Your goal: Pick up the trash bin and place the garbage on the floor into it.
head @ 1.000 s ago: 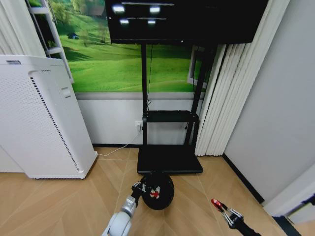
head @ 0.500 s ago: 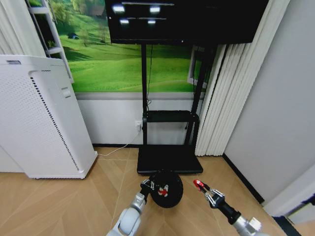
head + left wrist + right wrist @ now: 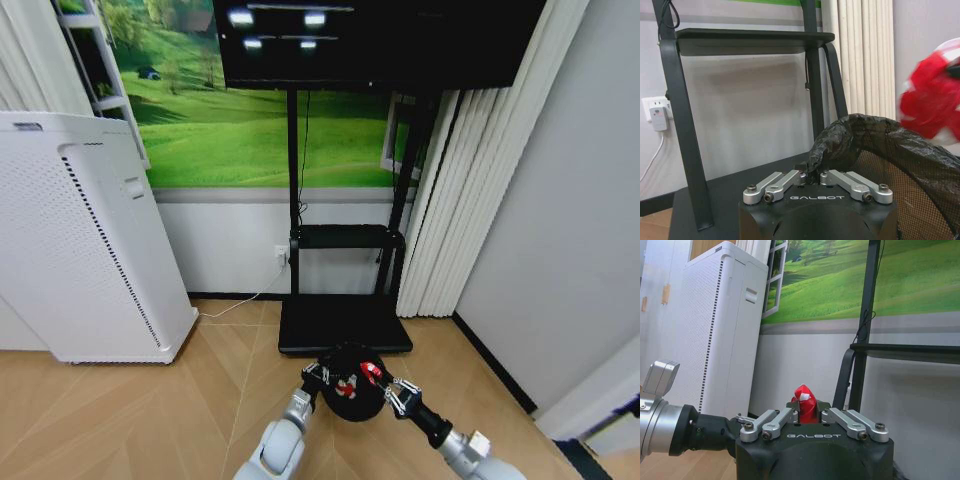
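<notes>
**Wrapper poised over the bin mouth**

Wood-plank floor (image 3: 150, 410), black TV stand (image 3: 345, 325) against the wall, white air purifier (image 3: 80, 240) off to the robot's left.

- Left gripper (image 3: 313, 377) pinches the rim of the trash bin (image 3: 350, 400), fingers closed on its black liner; bin held up beside the stand's base.
- Right gripper (image 3: 385, 385) clamps a crumpled red-and-white wrapper (image 3: 370, 372), right over the bin's opening.
- Wrapper looks light, soft, crushable; a pinch anywhere should hold.
- Bin seems light mesh; rim grip likely tilts it, liner maybe slippery.
</notes>
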Available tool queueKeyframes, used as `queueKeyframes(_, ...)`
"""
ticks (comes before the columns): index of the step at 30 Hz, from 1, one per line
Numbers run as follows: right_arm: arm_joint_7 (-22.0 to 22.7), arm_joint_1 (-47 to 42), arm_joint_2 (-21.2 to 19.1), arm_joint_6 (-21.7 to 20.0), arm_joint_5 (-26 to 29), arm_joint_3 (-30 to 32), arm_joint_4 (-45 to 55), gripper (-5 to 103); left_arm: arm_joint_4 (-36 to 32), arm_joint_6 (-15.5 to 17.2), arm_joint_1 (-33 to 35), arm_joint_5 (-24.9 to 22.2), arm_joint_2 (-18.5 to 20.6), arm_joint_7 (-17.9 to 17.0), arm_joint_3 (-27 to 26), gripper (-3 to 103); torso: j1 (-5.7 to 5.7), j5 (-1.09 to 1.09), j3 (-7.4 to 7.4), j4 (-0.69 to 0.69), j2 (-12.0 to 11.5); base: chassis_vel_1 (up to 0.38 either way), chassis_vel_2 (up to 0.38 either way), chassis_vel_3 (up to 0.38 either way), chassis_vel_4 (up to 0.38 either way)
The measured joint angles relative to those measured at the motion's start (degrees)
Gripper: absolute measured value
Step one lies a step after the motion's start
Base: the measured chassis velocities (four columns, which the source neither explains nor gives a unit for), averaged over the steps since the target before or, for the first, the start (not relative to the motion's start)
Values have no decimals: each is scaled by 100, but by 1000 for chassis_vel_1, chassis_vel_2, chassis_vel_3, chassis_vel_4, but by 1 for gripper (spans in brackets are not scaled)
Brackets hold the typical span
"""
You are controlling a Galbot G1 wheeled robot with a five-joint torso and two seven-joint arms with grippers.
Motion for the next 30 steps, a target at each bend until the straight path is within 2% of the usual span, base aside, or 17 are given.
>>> queueKeyframes(4,99,261,92,-81,-34,-322,-137,16,37,-12,8,30,-45,-5,43,7,0,0,0,-1,0,0,0,0,0)
queueKeyframes(11,140,383,143,-108,-75,-475,-250,13,41,-13,-10,31,-43,-8,48,7,0,0,0,0,0,0,0,0,0)
queueKeyframes(12,171,381,136,-171,-64,-487,-251,21,41,-13,-13,30,-36,-10,43,7,0,0,0,-1,0,0,0,0,0)
queueKeyframes(14,170,374,127,-207,-51,-480,-251,21,41,-13,-13,29,-33,-10,43,7,0,0,0,0,0,0,0,0,0)
queueKeyframes(15,147,364,121,-246,-40,-452,-250,32,42,-13,-13,29,-33,-10,43,7,0,0,0,-1,0,0,0,0,0)
queueKeyframes(16,147,364,121,-246,-40,-452,-250,32,42,-13,-13,29,-33,-10,43,7,0,0,0,-1,0,0,0,0,0)
queueKeyframes(19,115,323,136,-272,-37,-392,-250,48,55,-16,0,31,-46,-9,62,7,0,0,0,-1,0,0,0,0,0)
queueKeyframes(21,111,312,139,-272,-41,-389,-251,48,55,-17,1,31,-47,-8,63,7,0,0,0,-1,0,0,0,0,0)
queueKeyframes(22,104,297,146,-272,-52,-384,-256,59,55,-18,1,32,-47,-8,64,7,0,0,0,-1,0,0,0,0,0)
queueKeyframes(24,102,292,150,-272,-59,-383,-263,59,56,-19,2,32,-46,-8,64,7,0,0,0,-1,0,0,0,0,0)
queueKeyframes(25,102,292,157,-271,-66,-382,-272,65,57,-19,5,32,-43,-4,66,7,0,0,0,-1,0,0,0,0,0)
queueKeyframes(26,102,292,157,-271,-66,-382,-272,65,57,-19,5,32,-43,-4,66,7,0,0,0,-1,0,0,0,0,0)
queueKeyframes(27,102,295,161,-270,-71,-383,-277,75,57,-21,8,32,-40,-4,65,7,0,0,0,-1,0,0,0,0,0)
queueKeyframes(28,102,298,161,-270,-73,-385,-277,80,57,-25,11,33,-40,-5,64,7,0,0,0,-1,0,0,0,0,0)
queueKeyframes(30,104,299,160,-270,-73,-387,-277,80,57,-25,17,34,-41,-5,62,7,0,0,0,-1,0,0,0,0,0)
